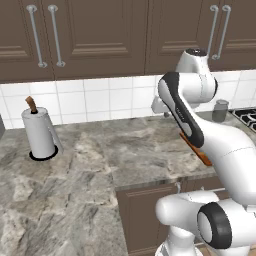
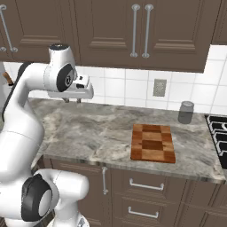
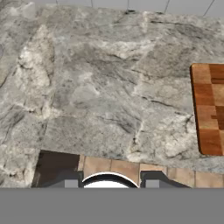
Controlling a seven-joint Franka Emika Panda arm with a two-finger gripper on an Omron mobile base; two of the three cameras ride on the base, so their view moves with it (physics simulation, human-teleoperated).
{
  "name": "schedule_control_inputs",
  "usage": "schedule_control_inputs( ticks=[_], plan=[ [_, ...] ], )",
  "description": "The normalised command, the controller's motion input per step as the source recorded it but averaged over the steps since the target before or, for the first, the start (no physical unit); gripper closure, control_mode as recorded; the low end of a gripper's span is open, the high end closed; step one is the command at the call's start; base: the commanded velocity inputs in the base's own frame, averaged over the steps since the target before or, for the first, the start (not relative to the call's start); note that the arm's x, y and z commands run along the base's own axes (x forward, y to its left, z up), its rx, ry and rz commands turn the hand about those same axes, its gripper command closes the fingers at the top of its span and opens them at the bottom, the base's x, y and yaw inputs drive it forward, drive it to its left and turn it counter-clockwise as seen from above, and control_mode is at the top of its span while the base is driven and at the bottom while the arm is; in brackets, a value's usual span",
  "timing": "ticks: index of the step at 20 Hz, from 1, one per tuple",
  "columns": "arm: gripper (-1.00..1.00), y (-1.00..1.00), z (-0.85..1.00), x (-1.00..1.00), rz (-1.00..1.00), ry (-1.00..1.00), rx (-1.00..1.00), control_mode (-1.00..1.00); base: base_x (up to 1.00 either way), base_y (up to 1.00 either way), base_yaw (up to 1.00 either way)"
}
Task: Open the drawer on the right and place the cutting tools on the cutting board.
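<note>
Grey-veined marble counter [image 2: 97, 133] spreads across my screens, and I see the white arm's two-finger gripper [image 2: 72, 100] hanging above its back part, near the white tiled wall [image 2: 133, 88] and well left of the checkered wooden cutting board [image 2: 152, 142]. From the right base camera the fingers look like two short dark stubs under the hand, with a gap between them; in the hand camera the two dark tips [image 3: 68, 178] sit apart at the bottom edge with nothing between them, so I read the fingers as spread and holding nothing.

The board lies flat on the counter, close to its front edge, with bare stone between it and the hand. In the hand camera its left part [image 3: 209, 109] shows at the right side, and in the left base camera I catch a thin reddish sliver of it [image 1: 202, 157] behind the arm.

Below the counter, under the board, the dark-brown drawer fronts with metal pulls [image 2: 144, 185] sit flush with the cabinet face, so I see the drawer as closed. I cannot pick out any cutting tools.

A grey lidded jar [image 2: 186, 111] stands on the counter behind and right of the board, next to the black stove grate [image 2: 219, 133]. A white paper towel roll on a dark base [image 1: 40, 132] stands far left on the counter.
</note>
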Motion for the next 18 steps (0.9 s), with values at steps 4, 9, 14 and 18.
schedule_control_inputs(
  ticks=[4,9,14,18],
  plan=[
    [-1.0,-0.11,-0.01,-0.1,-0.01,0.0,0.01,-1.0,0.0,0.0,0.0],
    [-1.0,-0.89,-0.07,-0.56,-0.18,-0.06,0.2,-1.0,0.0,0.0,0.0],
    [-1.0,-1.0,-0.16,-0.69,-0.27,-0.03,0.33,-1.0,0.0,0.0,0.0],
    [-1.0,-0.96,-0.35,-0.7,-0.27,-0.01,0.32,-1.0,0.0,0.0,0.0]
  ],
)
